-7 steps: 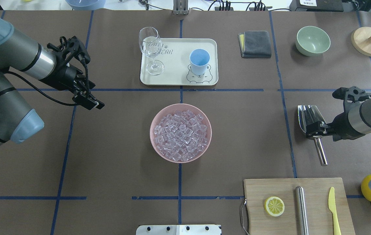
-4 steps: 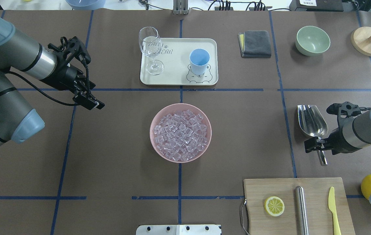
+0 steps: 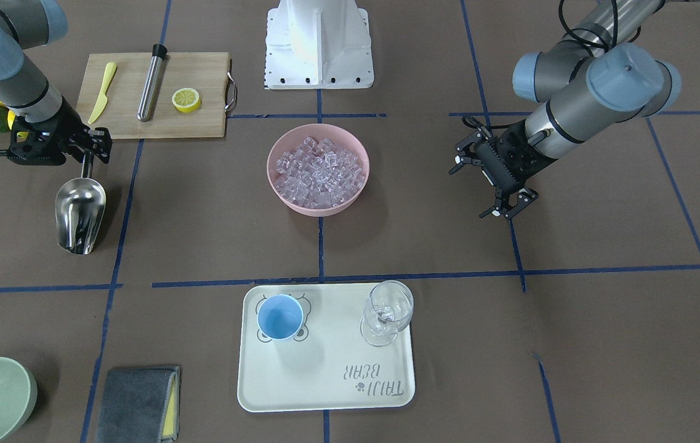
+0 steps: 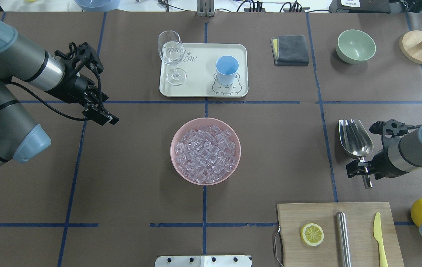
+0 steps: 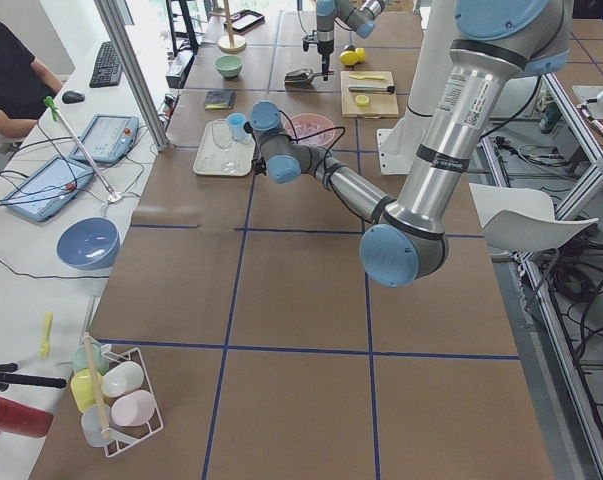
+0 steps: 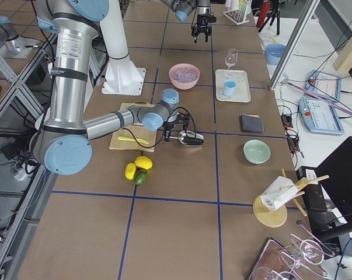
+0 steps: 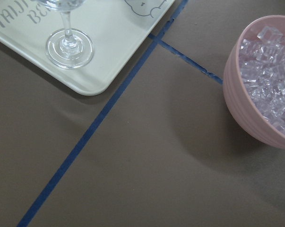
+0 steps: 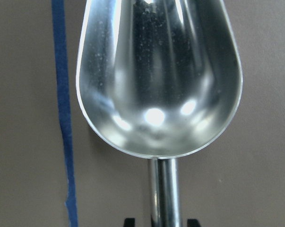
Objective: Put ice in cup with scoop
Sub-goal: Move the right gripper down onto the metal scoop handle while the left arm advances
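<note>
The scoop (image 4: 355, 139) is seen on the table (image 4: 129, 167) at 3 o'clock from the bowl (image 4: 172, 152) of ice (image 4: 206, 150), its handle straddled by the right jaws, held apart. The left jaws are parted too. The cup (image 4: 227, 67) is seen on the tray (image 4: 199, 79) at 12 o'clock.

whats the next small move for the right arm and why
Probably shut the right tool on the scoop handle. In the wrist view its fingers sit either side of the bar with gaps showing. The scoop lies empty on the table, and all the ice sits in the bowl.
</note>
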Controlling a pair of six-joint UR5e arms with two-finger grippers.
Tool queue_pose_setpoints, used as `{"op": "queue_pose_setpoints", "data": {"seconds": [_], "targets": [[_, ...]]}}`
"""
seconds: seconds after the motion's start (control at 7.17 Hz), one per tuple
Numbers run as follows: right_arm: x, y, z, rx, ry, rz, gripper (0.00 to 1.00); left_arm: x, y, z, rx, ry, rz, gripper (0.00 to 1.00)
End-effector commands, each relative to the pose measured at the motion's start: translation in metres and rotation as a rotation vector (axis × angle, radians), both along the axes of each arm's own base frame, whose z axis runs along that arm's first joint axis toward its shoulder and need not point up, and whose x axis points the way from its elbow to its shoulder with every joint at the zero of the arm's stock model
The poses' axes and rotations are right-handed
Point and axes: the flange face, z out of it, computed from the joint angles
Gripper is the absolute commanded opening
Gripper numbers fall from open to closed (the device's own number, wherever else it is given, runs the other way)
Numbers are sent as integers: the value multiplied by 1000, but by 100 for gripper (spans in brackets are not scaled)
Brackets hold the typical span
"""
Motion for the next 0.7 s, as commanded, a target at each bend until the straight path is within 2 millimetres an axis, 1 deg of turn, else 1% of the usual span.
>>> {"op": "queue_pose_setpoints", "data": {"seconds": [0.0, 0.14, 0.28, 0.42, 0.56], "targets": [[0, 0, 2, -4, 4, -3, 33, 1, -1, 2, 3, -5, -7, 100], [0, 0, 3, -5, 5, -3, 33, 1, -1, 2, 2, -7, -8, 100], [1, 0, 0, -3, -1, -3, 0, 1, -1, 3, 1, -8, -8, 100], [6, 1, -15, 7, -24, 8, 0, 1, -1, 1, 3, -6, -8, 100], [24, -7, -32, 26, -54, 38, 0, 0, -1, 0, 4, -5, -8, 100]]}}
